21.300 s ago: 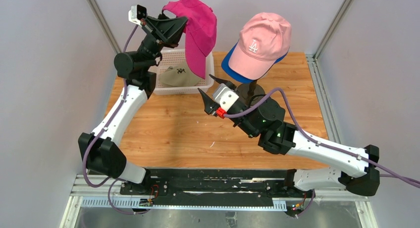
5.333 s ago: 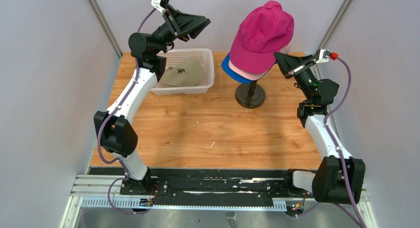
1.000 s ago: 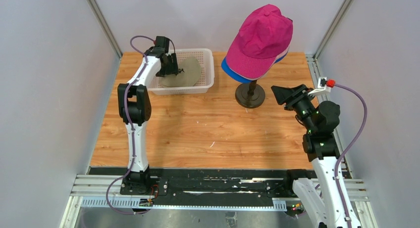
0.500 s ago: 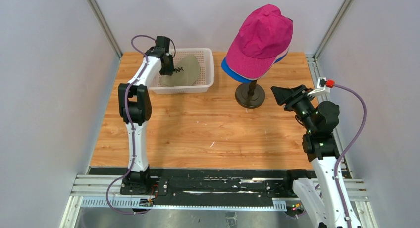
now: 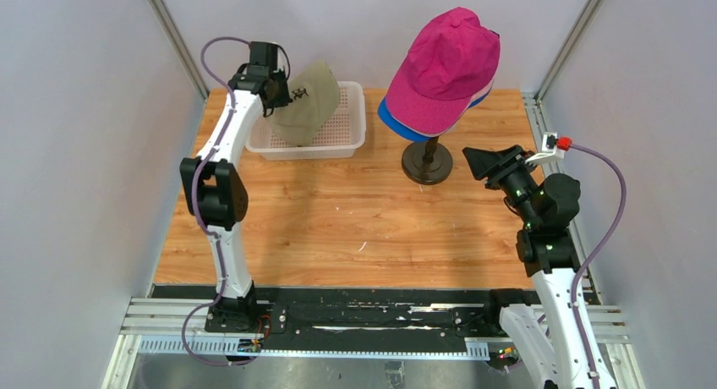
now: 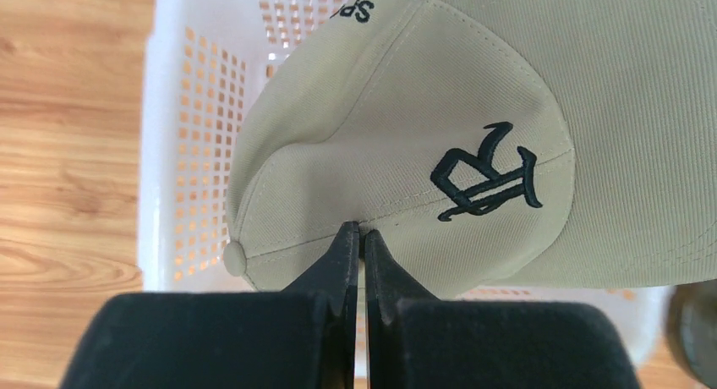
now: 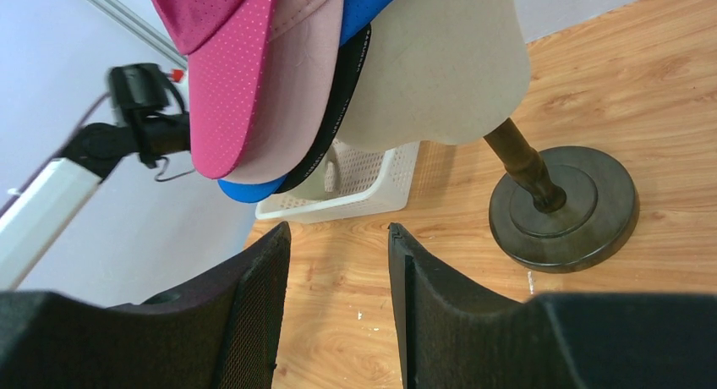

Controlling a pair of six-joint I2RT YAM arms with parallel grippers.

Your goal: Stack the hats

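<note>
My left gripper (image 5: 281,93) is shut on the khaki cap (image 5: 306,103) and holds it lifted above the white basket (image 5: 351,135). In the left wrist view the fingertips (image 6: 348,237) pinch the crown seam beside the dark logo (image 6: 484,171) of the khaki cap (image 6: 406,135). The magenta cap (image 5: 444,59) tops a stack on the mannequin head, with pink and royal blue (image 5: 397,123) brims under it. The right wrist view shows the magenta (image 7: 228,93), pink (image 7: 283,110), blue (image 7: 249,189) and black (image 7: 338,93) brims layered. My right gripper (image 5: 476,159) is open and empty, to the right of the stand.
The cream mannequin head (image 7: 440,68) sits on a dark post with a round base (image 5: 427,162). The basket (image 6: 165,152) stands at the back left of the wooden table (image 5: 363,220). Grey walls close in on both sides and the back.
My left gripper has risen out of the basket with the khaki cap pinched in it; the cap now hangs above the basket. The right arm has moved to the right of the stand.
</note>
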